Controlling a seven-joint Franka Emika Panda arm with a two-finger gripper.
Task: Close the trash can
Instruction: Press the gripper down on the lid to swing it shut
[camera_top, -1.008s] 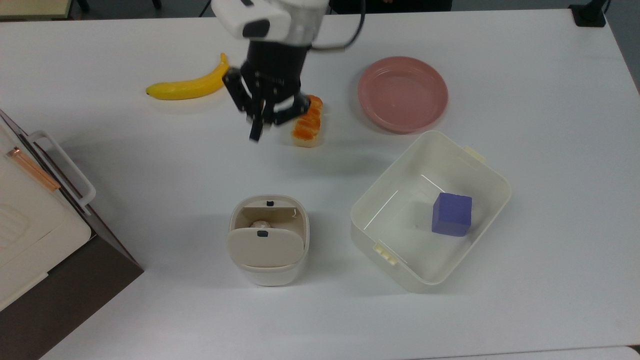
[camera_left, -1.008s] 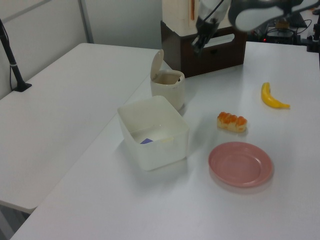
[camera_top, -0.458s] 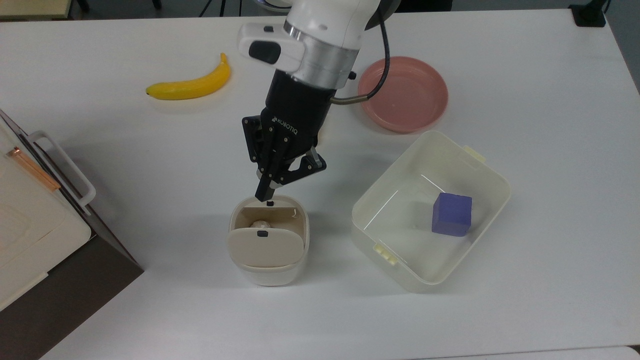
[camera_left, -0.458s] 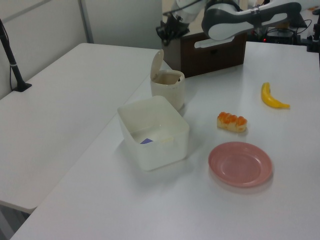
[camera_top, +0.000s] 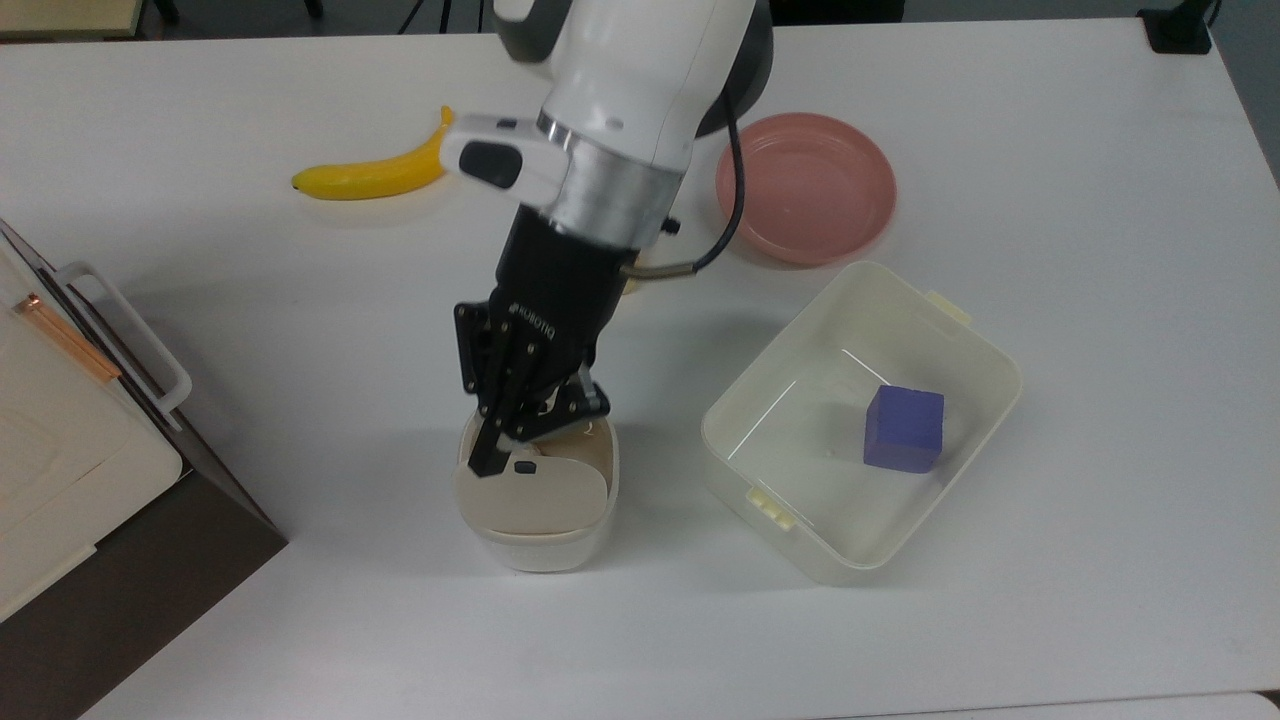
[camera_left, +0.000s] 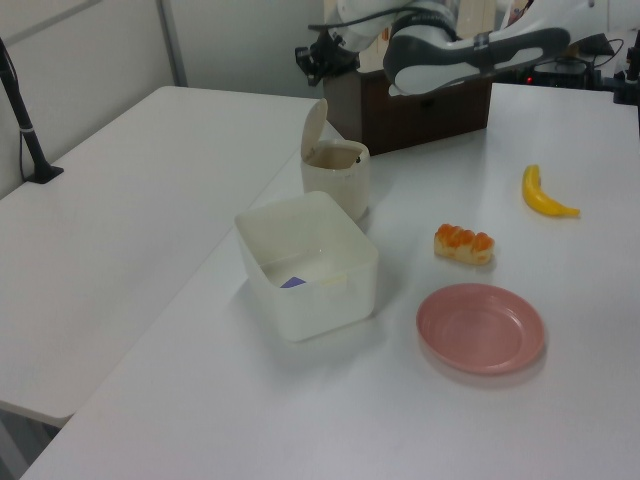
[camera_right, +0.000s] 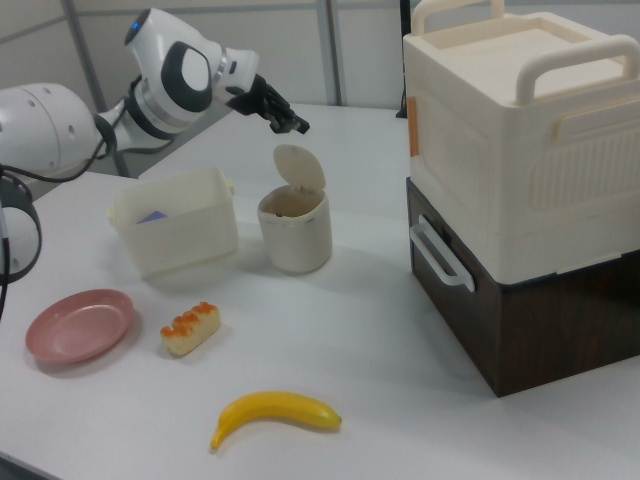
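The trash can (camera_top: 540, 545) is a small cream bin near the front middle of the table, with its hinged lid (camera_top: 540, 498) standing up. It also appears in the left view (camera_left: 335, 180) and the right view (camera_right: 295, 235). My gripper (camera_top: 490, 462) is shut with nothing in it. In the top view it overlaps the can's opening and reaches the raised lid's top edge. In the right view the gripper (camera_right: 295, 125) hangs above the lid (camera_right: 300, 168), a little apart from it. In the left view the gripper (camera_left: 305, 62) is above the lid (camera_left: 315, 125).
A cream tub (camera_top: 745, 478) holding a purple cube (camera_top: 904, 428) stands at the top view's right of the can. A pink plate (camera_top: 805, 185), a banana (camera_top: 375, 172) and a bread piece (camera_right: 190, 328) lie farther back. A big white appliance (camera_right: 510, 130) on a dark box stands beside the can.
The arm has swung from beside the bread piece toward the trash can; the shut gripper now sits over the can's opening at the raised lid. The lid has not moved.
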